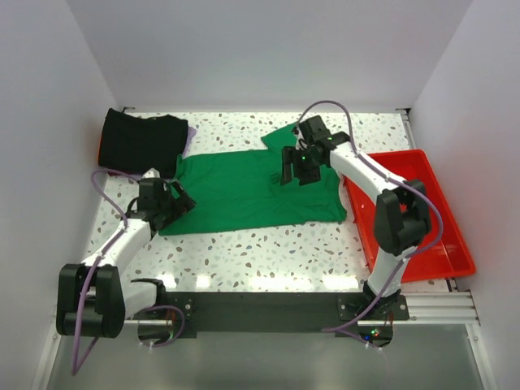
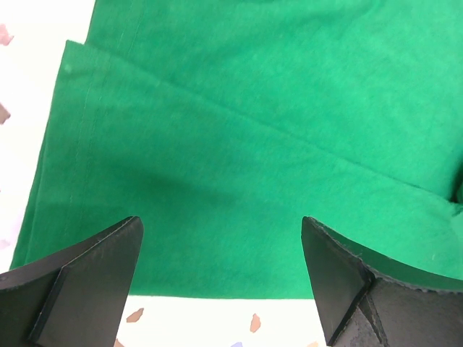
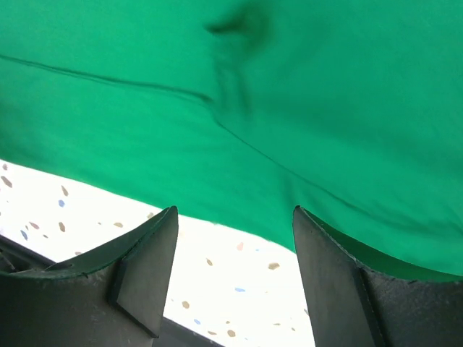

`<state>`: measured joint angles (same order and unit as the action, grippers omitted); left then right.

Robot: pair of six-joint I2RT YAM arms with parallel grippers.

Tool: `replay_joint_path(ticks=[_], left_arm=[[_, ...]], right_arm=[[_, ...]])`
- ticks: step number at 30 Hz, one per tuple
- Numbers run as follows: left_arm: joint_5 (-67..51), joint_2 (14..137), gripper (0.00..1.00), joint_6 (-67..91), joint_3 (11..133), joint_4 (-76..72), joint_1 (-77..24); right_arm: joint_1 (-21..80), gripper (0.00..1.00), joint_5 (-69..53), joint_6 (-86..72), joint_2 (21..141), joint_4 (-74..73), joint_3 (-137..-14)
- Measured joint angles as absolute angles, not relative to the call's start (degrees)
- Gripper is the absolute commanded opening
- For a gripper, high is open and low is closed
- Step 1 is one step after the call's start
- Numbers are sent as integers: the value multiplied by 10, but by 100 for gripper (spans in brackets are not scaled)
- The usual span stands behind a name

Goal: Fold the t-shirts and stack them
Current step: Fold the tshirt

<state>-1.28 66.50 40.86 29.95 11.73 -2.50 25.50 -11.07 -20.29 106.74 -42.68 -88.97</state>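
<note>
A bright green t-shirt (image 1: pixel 244 193) lies spread flat on the speckled table, with one sleeve (image 1: pixel 280 136) at the back. My left gripper (image 1: pixel 177 203) is open at the shirt's near left corner. In the left wrist view, its fingers (image 2: pixel 108 253) straddle the shirt's (image 2: pixel 246 144) near edge with nothing held. My right gripper (image 1: pixel 297 169) is open over the shirt's right part. In the right wrist view, its jaws (image 3: pixel 235 211) stand apart above the green cloth (image 3: pixel 289 94) and bare table. A folded black shirt pile (image 1: pixel 142 142) sits at the back left, with a purple edge (image 1: pixel 191 138) showing.
A red plastic tray (image 1: pixel 443 236) stands at the right, beside the right arm. White walls close in the table on the left, back and right. A black rail (image 1: pixel 260 305) runs along the near edge between the arm bases.
</note>
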Motion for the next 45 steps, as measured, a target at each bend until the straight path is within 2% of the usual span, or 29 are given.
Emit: replay_joint_path(ticks=[8, 19, 45], left_arm=[[-25, 708, 95, 414, 305, 98, -31], [-30, 709, 96, 413, 270, 35, -32], [19, 690, 97, 369, 263, 49, -37]], right_arm=[[185, 68, -98, -205, 1030, -416, -762], [168, 69, -57, -205, 997, -407, -663], [139, 70, -11, -166, 1015, -370, -642]])
